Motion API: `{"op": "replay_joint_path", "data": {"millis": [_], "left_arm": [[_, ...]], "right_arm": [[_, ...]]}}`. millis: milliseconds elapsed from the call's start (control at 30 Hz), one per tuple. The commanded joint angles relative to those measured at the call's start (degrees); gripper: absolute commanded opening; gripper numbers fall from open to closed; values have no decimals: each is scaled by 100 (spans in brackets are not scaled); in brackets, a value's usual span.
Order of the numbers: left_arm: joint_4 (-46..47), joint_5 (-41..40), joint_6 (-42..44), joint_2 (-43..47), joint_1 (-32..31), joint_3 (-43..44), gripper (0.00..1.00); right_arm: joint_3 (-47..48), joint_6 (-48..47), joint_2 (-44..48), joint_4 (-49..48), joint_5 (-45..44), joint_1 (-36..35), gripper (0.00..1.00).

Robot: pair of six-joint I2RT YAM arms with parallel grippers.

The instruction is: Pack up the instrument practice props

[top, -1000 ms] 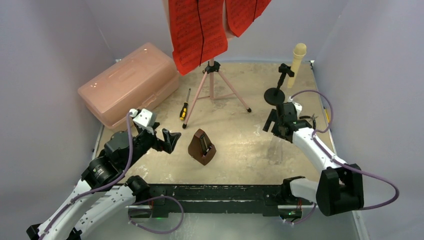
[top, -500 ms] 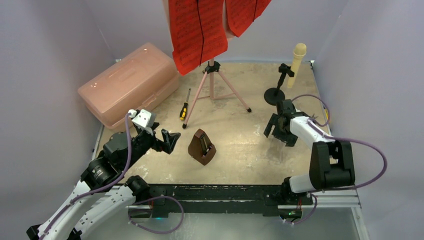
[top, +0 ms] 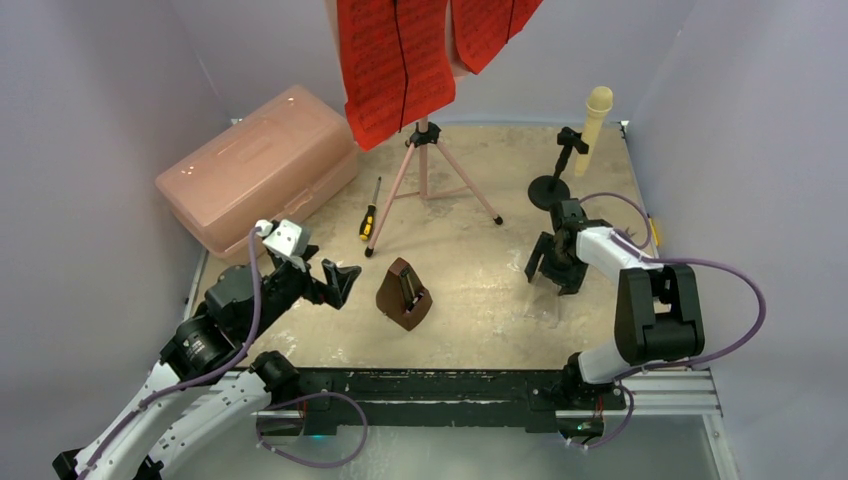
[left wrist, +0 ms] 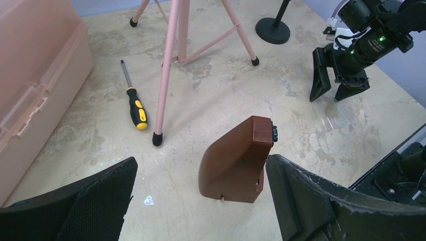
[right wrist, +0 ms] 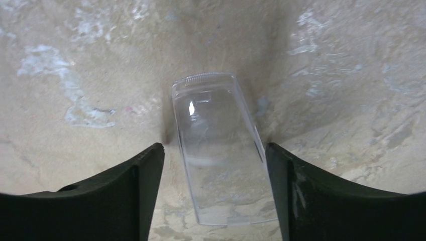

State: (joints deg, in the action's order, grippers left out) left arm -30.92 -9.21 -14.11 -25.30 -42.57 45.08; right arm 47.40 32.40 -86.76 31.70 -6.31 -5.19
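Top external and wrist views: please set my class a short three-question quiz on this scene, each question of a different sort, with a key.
1. True or false: the metronome sits inside the pink box.
2. What lies on the table under the right gripper, between its open jaws? A screwdriver; B clear plastic cover; C red pages.
3. Fill in: the cream ____ stands clipped in the black round-based holder.
Key: 1 false, it stands on the table; 2 B; 3 microphone.
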Motion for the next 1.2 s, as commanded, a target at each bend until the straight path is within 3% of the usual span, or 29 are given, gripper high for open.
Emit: {"op": "replay_joint_path", "data": {"millis": [0,133,333,767,1167], "left_arm": [[211,42,57,82,-48,-52,99],[209,48,57,128,-45,-51,99],[217,51,57,169,-49,-60,99],[231,86,75,85,-63,-72,99],[226,10,75,-97,-43,-84,99]], "right_arm": [[-16,-169,222,26,595,18,72],[-60,-309,343,-153,594,12,63],[8,-460,438,-97,798,-27,60],[204,-516,-447,150,-139,-1224,69],[197,-767,-598,-285,-18,-1274,68]]}}
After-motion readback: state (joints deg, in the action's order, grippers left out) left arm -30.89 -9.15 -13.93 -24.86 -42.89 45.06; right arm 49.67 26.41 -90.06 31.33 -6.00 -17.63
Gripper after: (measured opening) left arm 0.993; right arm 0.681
